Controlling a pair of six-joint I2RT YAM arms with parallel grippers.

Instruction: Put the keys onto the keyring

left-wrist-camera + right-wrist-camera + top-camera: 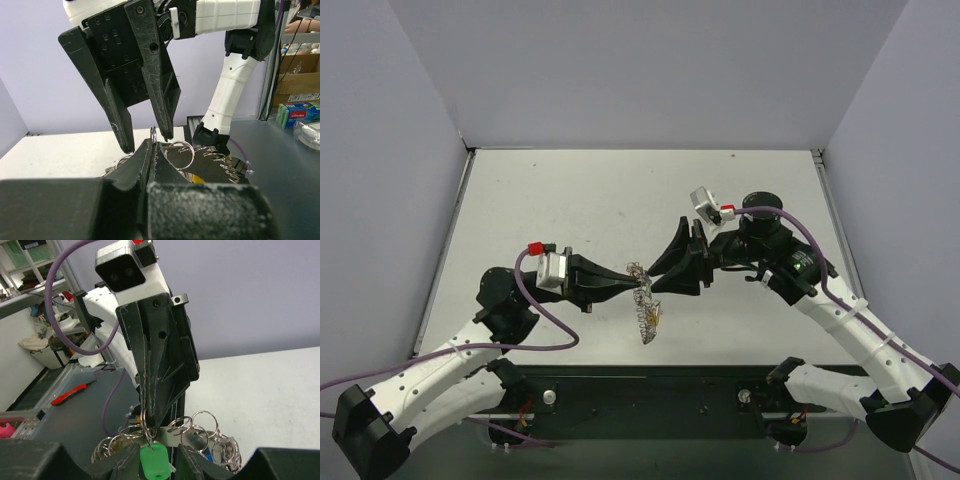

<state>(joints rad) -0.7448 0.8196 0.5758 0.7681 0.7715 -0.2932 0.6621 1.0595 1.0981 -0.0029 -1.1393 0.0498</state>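
Note:
My left gripper [639, 283] is shut on a small split ring [153, 134] above the table's middle. A key with a green head [156, 460] hangs from that ring [145, 416]. The keyring [645, 322], a coiled silvery wire, dangles below with several split rings [205, 424] and keys, one with a yellow head [197, 178], one with a blue head [207, 454]. My right gripper [656, 279] faces the left one, open. Its fingers [124, 135] straddle the left tips [150, 412]. The green head sits between them with a gap on one side.
The white table [570, 200] is walled by grey panels at the back and both sides. A dark rail [650, 395] with both arm bases runs along the near edge. A red-handled tool [70, 392] lies on the dark bench off the table.

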